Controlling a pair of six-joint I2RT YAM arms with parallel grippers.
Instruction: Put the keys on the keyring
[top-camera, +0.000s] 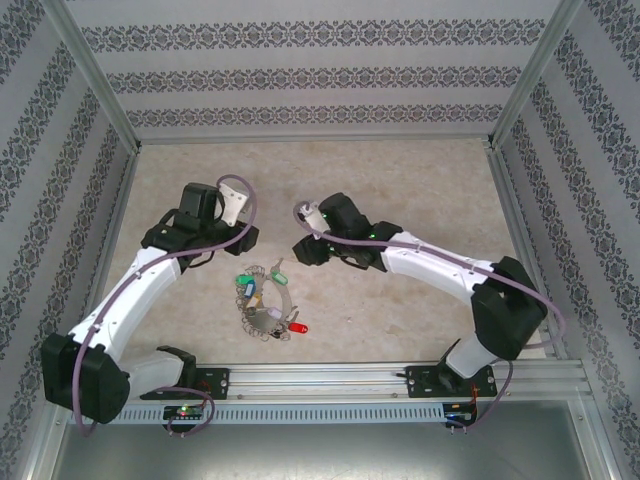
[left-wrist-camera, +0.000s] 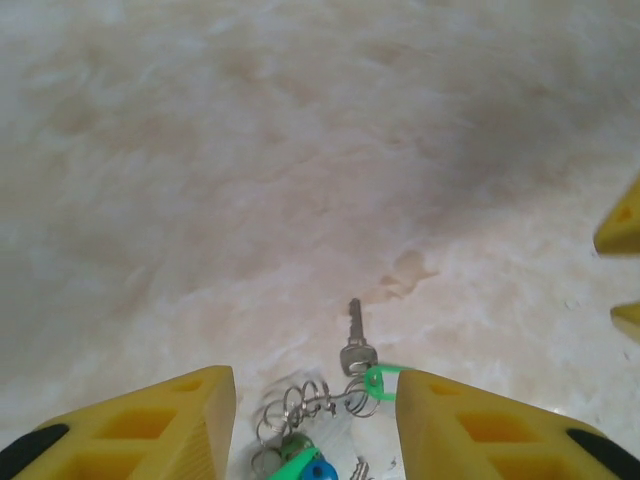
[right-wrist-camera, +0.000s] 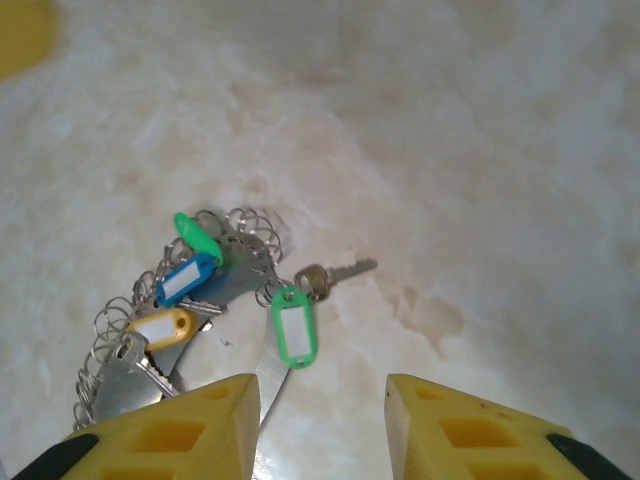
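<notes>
Keyring (top-camera: 268, 305), lower centre: flat on table, keys (right-wrist-camera: 190, 300) attached. Left gripper (left-wrist-camera: 315, 430), right gripper (right-wrist-camera: 322, 425): both parted, empty, seemingly flanking it for access.

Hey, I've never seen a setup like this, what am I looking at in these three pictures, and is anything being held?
These are two white robot arms bolted at the near edge of a pale marbled table. The overhead picture comes from a fixed camera above and behind them. The other two come from cameras on each wrist, looking past their own yellow fingers.

Between the arms lies a large thin silver keyring strung with small silver keys carrying green, blue, yellow and red plastic tags. One silver key with a green tag sticks out to the side.

The left pincer and the right pincer both stand open above the cluster. Nothing is held; everything rests on the table.
</notes>
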